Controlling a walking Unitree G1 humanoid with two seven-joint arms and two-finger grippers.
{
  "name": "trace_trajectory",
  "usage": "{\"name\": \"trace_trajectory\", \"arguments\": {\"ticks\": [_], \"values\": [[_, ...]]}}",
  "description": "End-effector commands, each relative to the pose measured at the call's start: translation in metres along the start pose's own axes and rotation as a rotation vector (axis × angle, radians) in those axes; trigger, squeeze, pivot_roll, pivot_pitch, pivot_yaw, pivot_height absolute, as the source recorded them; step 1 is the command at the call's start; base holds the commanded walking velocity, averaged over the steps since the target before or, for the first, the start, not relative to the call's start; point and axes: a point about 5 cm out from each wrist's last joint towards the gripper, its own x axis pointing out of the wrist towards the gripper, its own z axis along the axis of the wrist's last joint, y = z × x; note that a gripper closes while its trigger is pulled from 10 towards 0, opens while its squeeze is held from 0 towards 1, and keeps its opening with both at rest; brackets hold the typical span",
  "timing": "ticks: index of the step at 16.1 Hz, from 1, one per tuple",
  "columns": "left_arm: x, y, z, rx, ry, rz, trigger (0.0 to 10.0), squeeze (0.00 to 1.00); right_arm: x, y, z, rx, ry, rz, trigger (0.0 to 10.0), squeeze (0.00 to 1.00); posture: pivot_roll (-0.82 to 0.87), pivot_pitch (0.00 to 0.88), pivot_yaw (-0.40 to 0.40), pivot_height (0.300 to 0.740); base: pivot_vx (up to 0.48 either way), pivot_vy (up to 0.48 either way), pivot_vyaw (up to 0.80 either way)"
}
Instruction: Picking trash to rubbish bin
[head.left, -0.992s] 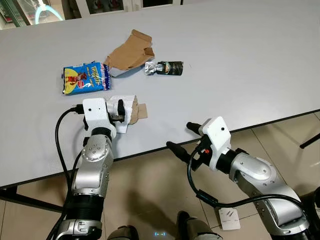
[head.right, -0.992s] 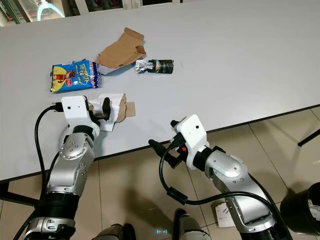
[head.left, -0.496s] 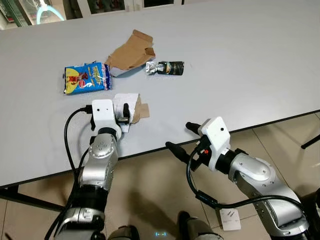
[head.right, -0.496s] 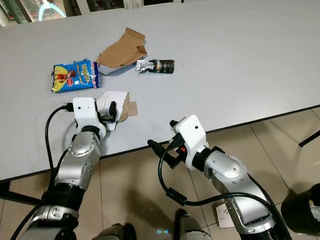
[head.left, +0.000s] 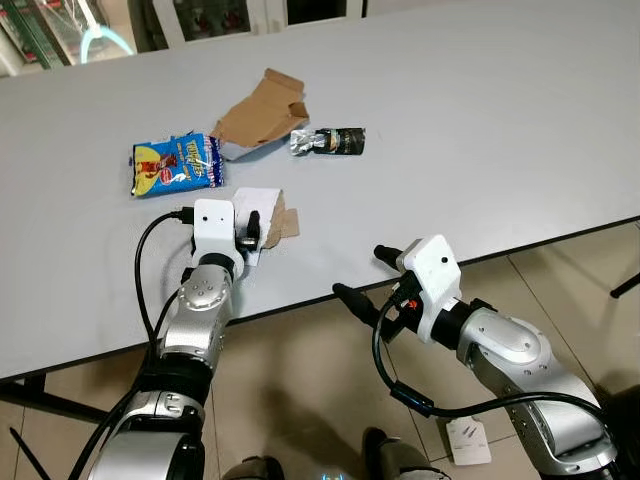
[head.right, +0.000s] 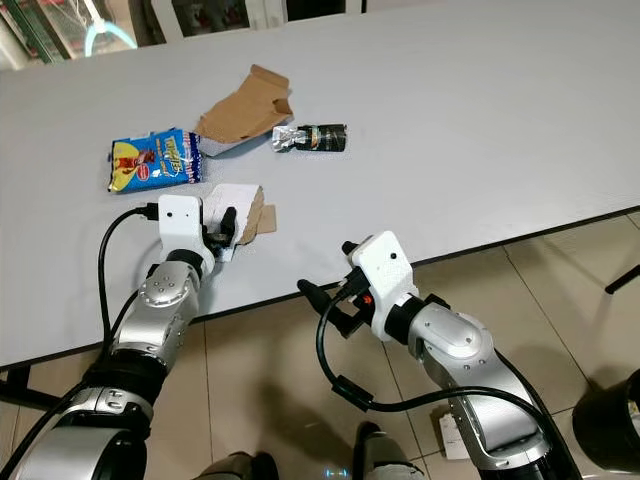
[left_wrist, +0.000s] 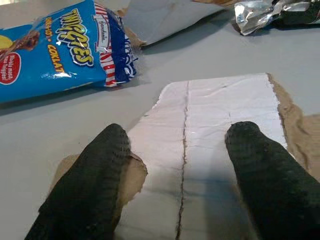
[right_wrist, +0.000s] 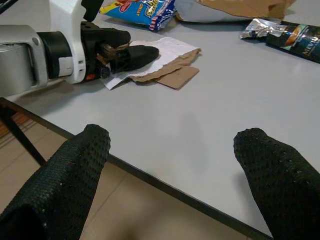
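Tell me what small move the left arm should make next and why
Probably lower and close the jaws. The left gripper is open over the torn white card lying flat on the table, one finger at each side, nothing gripped yet.

Snack packet (head.left: 174, 164) left of cardboard (head.left: 258, 115), pouch (head.left: 329, 141) right

A large pale grey table (head.left: 480, 120) takes most of the head views, from nine o'clock to three o'clock, and its dark front edge runs slanted from low at eight o'clock up to three o'clock. Under this edge is a floor (head.left: 300, 400) of beige tiles with thin grout lines. At eleven o'clock, behind the table, stand dark glass-fronted cabinets (head.left: 200, 15), and a curved turquoise light (head.left: 100, 40) is reflected there. A dark round object (head.right: 615, 420) stands on the floor at five o'clock.
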Motion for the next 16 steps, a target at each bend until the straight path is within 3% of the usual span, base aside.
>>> {"name": "trace_trajectory", "arguments": {"ticks": [1, 16], "values": [[-0.0126, -0.0008, -0.0389, -0.002, 0.158, -0.017, 0.0, 0.00, -0.0026, 0.0015, 0.0014, -0.004, -0.009, -0.009, 10.0, 0.00, -0.24, 0.208, 0.069, 0.740, 0.000, 0.000, 0.00], [-0.0135, 0.0018, -0.0401, -0.040, 0.125, 0.007, 0.0, 0.00, -0.0024, 0.0014, 0.0007, -0.005, -0.005, -0.009, 10.0, 0.00, -0.24, 0.210, 0.061, 0.740, 0.000, 0.000, 0.00]]}}
